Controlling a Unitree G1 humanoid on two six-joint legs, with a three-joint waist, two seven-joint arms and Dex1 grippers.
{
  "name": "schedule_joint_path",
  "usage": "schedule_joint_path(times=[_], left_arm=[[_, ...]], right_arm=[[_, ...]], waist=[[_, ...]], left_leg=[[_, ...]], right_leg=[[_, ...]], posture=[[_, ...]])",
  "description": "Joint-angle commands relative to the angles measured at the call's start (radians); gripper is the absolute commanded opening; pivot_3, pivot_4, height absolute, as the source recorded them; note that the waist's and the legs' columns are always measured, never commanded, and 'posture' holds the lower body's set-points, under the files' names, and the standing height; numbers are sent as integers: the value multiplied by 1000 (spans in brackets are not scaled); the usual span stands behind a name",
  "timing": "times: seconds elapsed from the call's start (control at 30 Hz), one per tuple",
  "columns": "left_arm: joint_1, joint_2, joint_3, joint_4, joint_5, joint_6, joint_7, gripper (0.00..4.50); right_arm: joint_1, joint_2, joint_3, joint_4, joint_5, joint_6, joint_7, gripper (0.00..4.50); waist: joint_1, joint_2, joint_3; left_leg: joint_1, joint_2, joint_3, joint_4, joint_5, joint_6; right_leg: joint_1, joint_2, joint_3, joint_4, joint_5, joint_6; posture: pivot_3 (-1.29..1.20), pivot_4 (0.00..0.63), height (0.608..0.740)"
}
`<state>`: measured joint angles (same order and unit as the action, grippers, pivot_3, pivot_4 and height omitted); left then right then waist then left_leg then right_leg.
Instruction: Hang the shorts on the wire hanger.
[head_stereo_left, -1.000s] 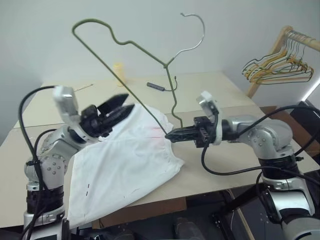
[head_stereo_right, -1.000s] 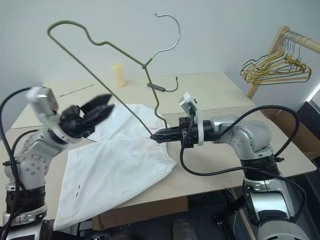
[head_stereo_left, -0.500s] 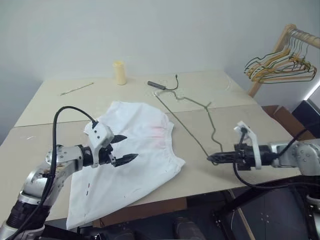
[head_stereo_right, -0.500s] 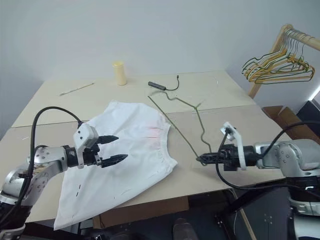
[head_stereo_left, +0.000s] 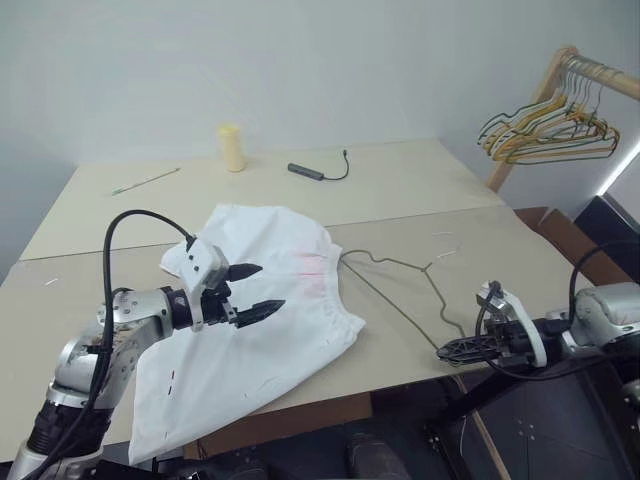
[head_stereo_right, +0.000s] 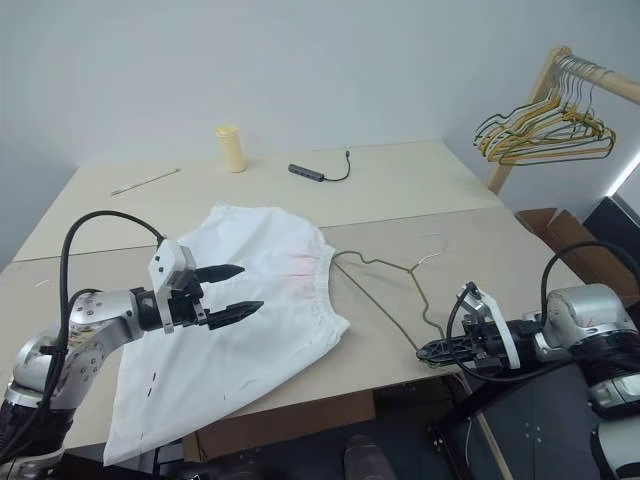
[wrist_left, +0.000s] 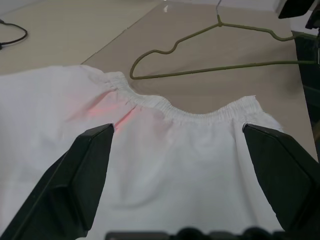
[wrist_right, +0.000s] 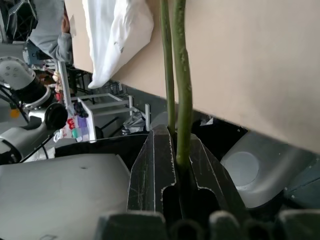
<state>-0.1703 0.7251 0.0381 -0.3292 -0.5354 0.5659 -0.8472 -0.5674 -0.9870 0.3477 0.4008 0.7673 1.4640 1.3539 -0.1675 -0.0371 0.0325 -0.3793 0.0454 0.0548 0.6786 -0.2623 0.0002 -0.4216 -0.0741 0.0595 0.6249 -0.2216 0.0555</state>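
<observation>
The white shorts (head_stereo_left: 250, 320) lie spread flat on the table, their gathered waistband (wrist_left: 165, 105) with the pink stain turned toward the wire hanger. My left gripper (head_stereo_left: 268, 287) hovers open just above the middle of the shorts, its fingers (wrist_left: 75, 175) wide apart with nothing between them. The thin grey-green wire hanger (head_stereo_left: 428, 268) lies flat on the table right of the shorts, one end loop close to the waistband. My right gripper (head_stereo_left: 445, 352) is at the table's front edge, shut on the hanger's near corner (wrist_right: 181, 90).
A yellow cylinder (head_stereo_left: 232, 147), a black cable with adapter (head_stereo_left: 315, 172) and a thin stick (head_stereo_left: 145, 180) lie on the far part of the table (head_stereo_left: 420, 200). A wooden rack with bunched hangers (head_stereo_left: 555, 125) stands at the back right. Below my right gripper the table ends.
The hanger, held upright over the shorts a second ago, now lies flat beside them. My right gripper swung right and down to the table edge. The left gripper sank and opened wider.
</observation>
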Motion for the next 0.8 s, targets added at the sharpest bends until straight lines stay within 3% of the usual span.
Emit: schedule_joint_path(times=[0.03,0.37,0.6,0.8], left_arm=[[4,13,15,-47,4,-4,-2,4478],[-2,24,19,-56,7,3,-5,4478],[-9,22,-1,-47,23,-5,-5,4478],[-18,20,-15,-61,36,5,1,4478]], right_arm=[[-39,7,4,48,-35,-42,48,0],[-54,53,17,77,-98,-85,93,0],[-52,58,70,33,-128,-179,211,0],[-217,162,177,257,-255,-225,259,0]], waist=[[2,0,0],[17,0,0],[15,0,0],[5,0,0]], left_leg=[[-1,0,0,0,0,0],[0,0,0,0,0,0],[0,0,0,1,0,0],[2,0,0,1,0,0]], right_leg=[[0,0,0,0,0,0],[0,0,0,1,1,-1],[0,0,0,1,1,-1],[1,0,0,2,1,-1]], posture=[[-112,0,740],[-110,0,740],[-118,0,740],[-82,0,740]])
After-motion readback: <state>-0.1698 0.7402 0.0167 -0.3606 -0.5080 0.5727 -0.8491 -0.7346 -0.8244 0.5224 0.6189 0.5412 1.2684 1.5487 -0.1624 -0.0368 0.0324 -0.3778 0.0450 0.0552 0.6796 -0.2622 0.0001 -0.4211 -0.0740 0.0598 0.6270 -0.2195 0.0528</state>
